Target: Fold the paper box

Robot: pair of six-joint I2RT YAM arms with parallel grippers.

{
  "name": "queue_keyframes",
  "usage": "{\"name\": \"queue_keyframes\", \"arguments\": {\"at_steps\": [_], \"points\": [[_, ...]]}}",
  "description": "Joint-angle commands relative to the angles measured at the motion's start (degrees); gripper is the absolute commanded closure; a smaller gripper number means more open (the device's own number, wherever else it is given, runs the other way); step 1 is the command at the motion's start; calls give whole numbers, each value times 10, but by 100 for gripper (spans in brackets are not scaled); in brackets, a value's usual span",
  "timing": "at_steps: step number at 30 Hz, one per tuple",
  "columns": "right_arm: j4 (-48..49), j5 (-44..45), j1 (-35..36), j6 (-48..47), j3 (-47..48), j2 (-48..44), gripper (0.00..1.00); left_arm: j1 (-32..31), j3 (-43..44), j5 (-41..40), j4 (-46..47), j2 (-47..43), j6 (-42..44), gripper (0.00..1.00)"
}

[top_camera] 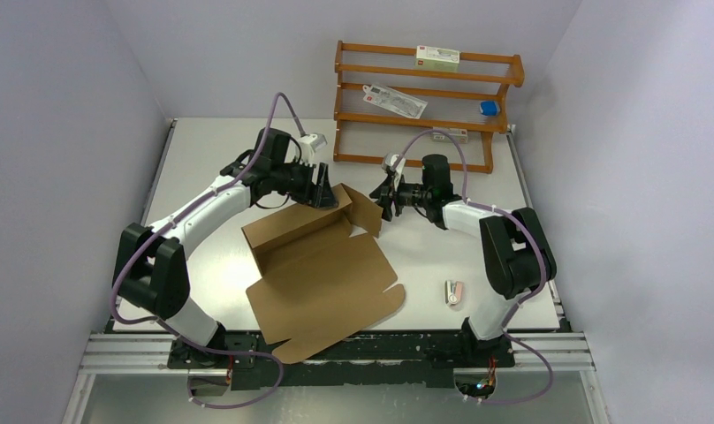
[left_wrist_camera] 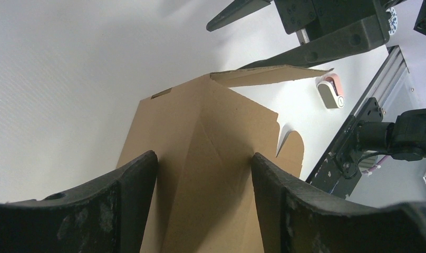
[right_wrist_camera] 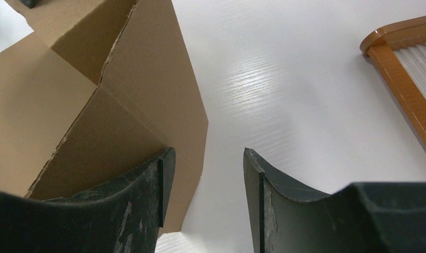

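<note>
- Top external: the paper box (top_camera: 322, 265) lies half-opened on the table (top_camera: 486, 243). Its far wall and one side flap stand up, and its flat panels spread back toward the arm bases. The left gripper (top_camera: 322, 190) sits at the box's far corner, just over the raised wall. The right gripper (top_camera: 382, 201) faces it from the opposite side, just beside the upright flap. A wooden rack (top_camera: 424, 106) stands beyond both grippers. A small pink-and-white object (top_camera: 454, 292) lies well apart from the box, toward the right arm's base.
- Left wrist: the left gripper (left_wrist_camera: 204, 174) has its fingers (left_wrist_camera: 132, 182) spread. A creased ridge of the paper box (left_wrist_camera: 216, 132) runs up between them and fills the gap, but whether they touch it cannot be told. Ahead of the fingertips a raised flap reaches toward the right gripper (left_wrist_camera: 226, 47), whose jaws are also spread, the lower one just above the flap's edge.
- Right wrist: the right gripper (right_wrist_camera: 205, 184) is spread wide. The upright flap of the paper box (right_wrist_camera: 132, 95) stands against the left-hand finger, its free edge partway into the gap. The other finger is over bare table (right_wrist_camera: 306, 105).
</note>
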Motion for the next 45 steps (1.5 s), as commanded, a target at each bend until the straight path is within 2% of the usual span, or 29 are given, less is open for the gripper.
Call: {"name": "queue_keyframes", "arguments": {"at_steps": [1,6,12,20,26,31,45], "points": [[-15,-41,11,5,-12,-29,45,5,9,-9,-24,16,20,32],[-9,-56,17,36,6,-37,44,5,9,-2,-28,20,22,33],[-33,-25,26,42,29,-33,44,5,9,-8,-30,16,23,30],[-38,128,25,64,18,-66,43,10,9,-13,-35,17,24,26],[-61,186,25,73,-9,-89,44,17,11,-17,-42,12,26,21],[-34,262,25,112,-55,-114,44,39,7,7,-34,9,18,18],[-63,112,42,104,-22,-103,44,53,2,56,-25,30,4,20]]}}
